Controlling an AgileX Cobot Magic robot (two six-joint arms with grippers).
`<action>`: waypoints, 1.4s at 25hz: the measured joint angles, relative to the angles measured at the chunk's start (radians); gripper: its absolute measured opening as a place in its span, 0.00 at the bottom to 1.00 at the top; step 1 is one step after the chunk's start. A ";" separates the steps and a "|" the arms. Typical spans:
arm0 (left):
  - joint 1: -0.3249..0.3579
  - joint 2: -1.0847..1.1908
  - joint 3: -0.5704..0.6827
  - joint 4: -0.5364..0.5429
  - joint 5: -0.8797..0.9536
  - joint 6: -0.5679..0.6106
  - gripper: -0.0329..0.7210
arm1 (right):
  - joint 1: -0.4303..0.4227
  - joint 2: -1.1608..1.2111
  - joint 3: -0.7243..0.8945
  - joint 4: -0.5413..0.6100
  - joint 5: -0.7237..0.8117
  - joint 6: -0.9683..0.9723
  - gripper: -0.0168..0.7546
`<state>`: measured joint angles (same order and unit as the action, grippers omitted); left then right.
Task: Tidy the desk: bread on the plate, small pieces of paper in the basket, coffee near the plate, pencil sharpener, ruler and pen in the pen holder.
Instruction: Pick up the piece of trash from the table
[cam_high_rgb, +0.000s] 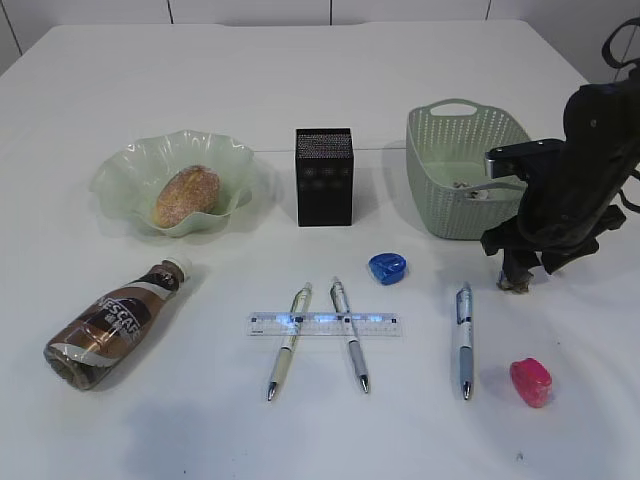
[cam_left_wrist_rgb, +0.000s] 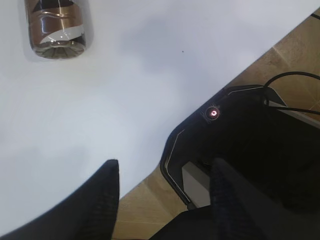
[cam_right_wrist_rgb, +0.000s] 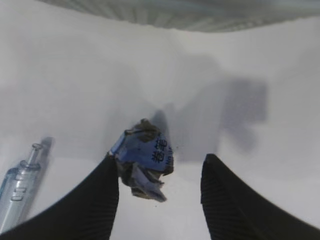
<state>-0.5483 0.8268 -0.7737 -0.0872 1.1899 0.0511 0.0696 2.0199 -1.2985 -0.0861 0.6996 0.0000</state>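
Two end-effector fingers (cam_right_wrist_rgb: 97, 200) straddle crumpled paper (cam_right_wrist_rgb: 145, 157) beside the basket (cam_high_rgb: 440, 190).

Large plain white desk (cam_high_rgb: 300, 70) bearing: ruffled pale green plate (cam_high_rgb: 125, 165), black mesh pen holder (cam_high_rgb: 324, 177), pale green woven-look basket (cam_high_rgb: 440, 190), toppled brown coffee bottle (cam_high_rgb: 110, 325), clear ruler (cam_high_rgb: 325, 323) across two pens, third pen (cam_high_rgb: 464, 340), blue sharpener (cam_high_rgb: 388, 267), pink sharpener (cam_high_rgb: 530, 382), crumpled paper (cam_right_wrist_rgb: 145, 157).

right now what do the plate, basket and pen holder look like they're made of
Plate: pale green translucent plastic or glass; the desk shows through its ruffled rim. Basket: matte pale green plastic, likely moulded, with a regular woven-look perforated wall. Pen holder: black, apparently fine metal mesh, dotted with small holes.
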 joint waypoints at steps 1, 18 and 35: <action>0.000 0.000 0.000 0.000 0.000 0.000 0.58 | 0.000 0.000 0.000 0.010 -0.001 -0.006 0.57; 0.000 0.000 0.000 0.000 0.000 0.000 0.58 | 0.000 0.024 0.000 0.036 -0.009 -0.012 0.45; 0.000 0.000 0.000 0.000 0.000 0.000 0.58 | 0.000 0.020 -0.002 0.045 0.010 -0.015 0.04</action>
<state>-0.5483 0.8268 -0.7737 -0.0872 1.1899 0.0511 0.0696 2.0398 -1.3004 -0.0406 0.7092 -0.0153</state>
